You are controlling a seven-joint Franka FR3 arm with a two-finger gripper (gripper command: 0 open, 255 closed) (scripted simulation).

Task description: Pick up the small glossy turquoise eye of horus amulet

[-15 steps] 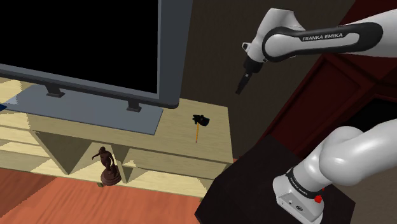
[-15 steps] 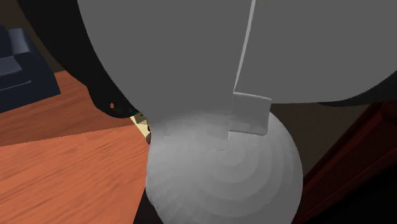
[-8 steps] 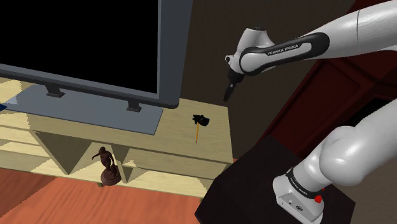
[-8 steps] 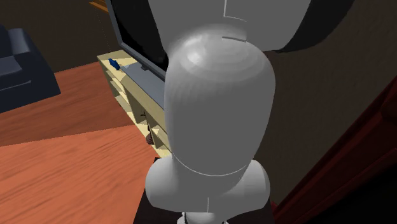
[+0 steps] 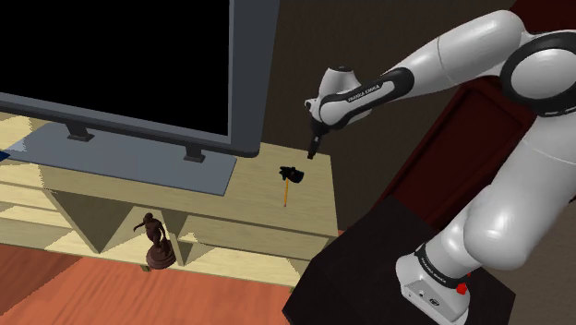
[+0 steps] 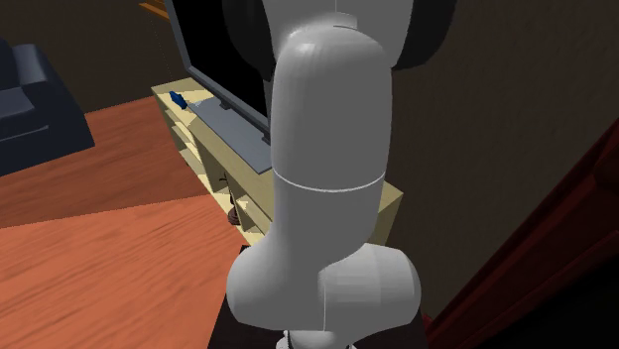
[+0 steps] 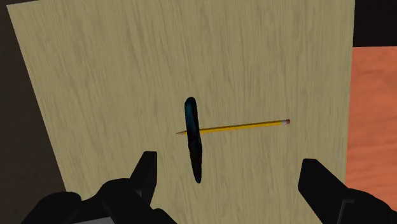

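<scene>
Pincer [image 7: 229, 164] hangs released above the dark, teal-tinged amulet [image 7: 194, 140], which stands on edge across a pencil [image 7: 242, 126]. Spread fingers [image 7: 145, 172] look set to straddle it.

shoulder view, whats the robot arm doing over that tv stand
A white Franka arm hovers over the pale wooden TV stand, jaws open and pointed down at a small dark, turquoise-tinged amulet. The amulet lies across a yellow pencil near the stand's end. Nothing is gripped yet.
</scene>
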